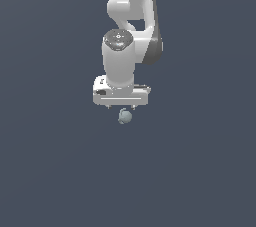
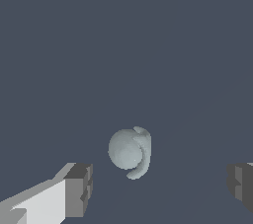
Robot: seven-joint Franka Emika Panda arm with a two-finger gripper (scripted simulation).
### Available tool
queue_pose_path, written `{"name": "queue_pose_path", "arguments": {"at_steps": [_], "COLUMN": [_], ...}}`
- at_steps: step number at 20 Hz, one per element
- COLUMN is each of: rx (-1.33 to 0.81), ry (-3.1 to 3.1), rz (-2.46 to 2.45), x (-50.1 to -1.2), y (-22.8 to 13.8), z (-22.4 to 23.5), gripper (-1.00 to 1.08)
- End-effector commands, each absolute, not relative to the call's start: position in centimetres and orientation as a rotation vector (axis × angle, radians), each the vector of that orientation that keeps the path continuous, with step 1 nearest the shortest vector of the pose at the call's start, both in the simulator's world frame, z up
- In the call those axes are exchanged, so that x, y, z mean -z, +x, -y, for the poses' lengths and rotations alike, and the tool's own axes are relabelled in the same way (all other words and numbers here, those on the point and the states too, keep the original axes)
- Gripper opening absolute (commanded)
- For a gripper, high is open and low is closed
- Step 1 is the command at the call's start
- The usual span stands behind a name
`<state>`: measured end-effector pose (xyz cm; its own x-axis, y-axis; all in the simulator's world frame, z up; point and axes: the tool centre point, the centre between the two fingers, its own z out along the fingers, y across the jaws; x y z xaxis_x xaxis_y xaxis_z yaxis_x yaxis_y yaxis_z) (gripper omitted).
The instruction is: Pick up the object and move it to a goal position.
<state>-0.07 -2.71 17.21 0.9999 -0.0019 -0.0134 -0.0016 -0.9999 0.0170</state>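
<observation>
The object (image 1: pixel 124 116) is a small pale grey-blue ball-like lump with a curved flap on one side, lying on the dark grey ground. In the exterior view it shows just under the white gripper bar, which points straight down. My gripper (image 1: pixel 121 108) hangs directly over it and is open. In the wrist view the object (image 2: pixel 129 152) lies between and slightly beyond the two grey fingertips (image 2: pixel 78 188), touching neither. The gripper (image 2: pixel 158 188) holds nothing, and a wide gap separates each pad from the lump.
The white arm (image 1: pixel 131 16) rises from the gripper toward the top of the exterior view. A plain dark grey floor (image 1: pixel 55 171) surrounds the object in both views.
</observation>
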Motion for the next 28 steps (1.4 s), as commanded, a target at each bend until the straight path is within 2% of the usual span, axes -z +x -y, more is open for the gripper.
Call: {"name": "queue_pose_path", "arguments": {"at_steps": [1,17,28], "rx": [0.022,0.003,0.002], "ry": [3.125,3.135,3.135], "rz": [0.008,0.177,0.202], "x": [-16.9,-10.0,-8.7], "y": [-0.2,-3.3,-3.9], "z": [2.6,1.5,1.3], "gripper": [1.0,1.0,1.0]}}
